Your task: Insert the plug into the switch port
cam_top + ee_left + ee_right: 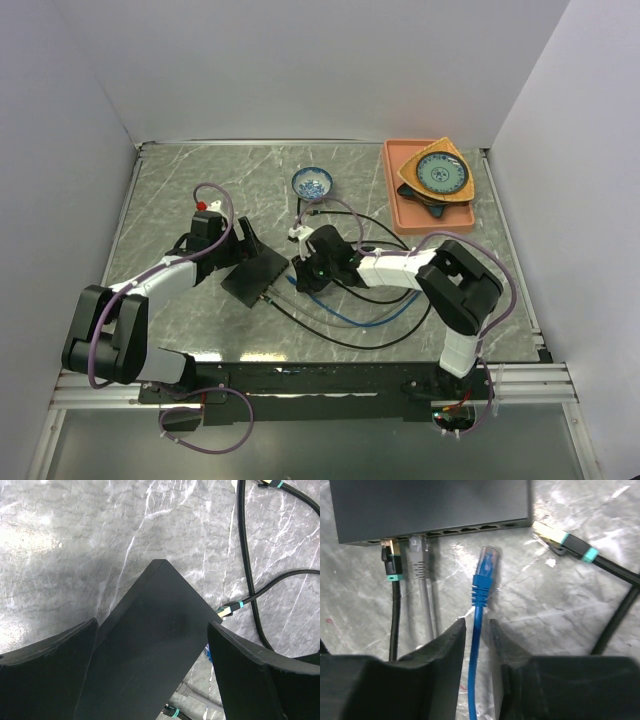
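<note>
Left tool [152,624] straddles the black switch [150,670] on the counter [75,540], w/ a finger each side. Right tool [476,625] is closing on the blue cable [475,680]; its plug [486,562] lies just short of the switch's port row, beside a seated grey plug [420,560].

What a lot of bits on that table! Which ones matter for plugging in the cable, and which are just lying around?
Job: switch, blue cable and its plug, right gripper closing on it, left gripper around the switch.
Lying about: small bowl, pink tray, plates, loose black cable.
</note>
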You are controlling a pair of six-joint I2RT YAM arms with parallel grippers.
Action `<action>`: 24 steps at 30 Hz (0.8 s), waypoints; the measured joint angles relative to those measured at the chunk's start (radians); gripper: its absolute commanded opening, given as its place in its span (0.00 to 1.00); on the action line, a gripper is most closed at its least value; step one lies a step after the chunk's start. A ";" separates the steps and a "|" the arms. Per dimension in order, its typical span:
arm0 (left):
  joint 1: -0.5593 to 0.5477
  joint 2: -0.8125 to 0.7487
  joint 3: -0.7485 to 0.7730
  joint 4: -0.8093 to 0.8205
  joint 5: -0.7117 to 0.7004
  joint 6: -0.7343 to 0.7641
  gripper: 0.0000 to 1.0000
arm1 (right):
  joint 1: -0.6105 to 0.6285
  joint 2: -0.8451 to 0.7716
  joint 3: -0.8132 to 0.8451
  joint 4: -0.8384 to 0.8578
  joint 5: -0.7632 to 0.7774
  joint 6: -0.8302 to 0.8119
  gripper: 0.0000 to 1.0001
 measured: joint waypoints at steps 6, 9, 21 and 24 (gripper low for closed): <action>0.000 0.000 0.000 0.000 0.000 0.001 0.97 | -0.003 0.047 0.032 -0.007 -0.022 0.024 0.00; 0.000 -0.006 0.000 -0.002 0.000 0.001 0.97 | -0.004 0.049 0.034 -0.007 -0.021 0.029 0.00; 0.001 -0.229 -0.096 0.110 0.118 0.019 0.98 | 0.022 -0.224 -0.183 0.080 0.045 -0.013 0.00; 0.002 -0.267 -0.130 0.196 0.234 0.024 0.94 | 0.080 -0.308 -0.216 0.108 0.096 -0.049 0.00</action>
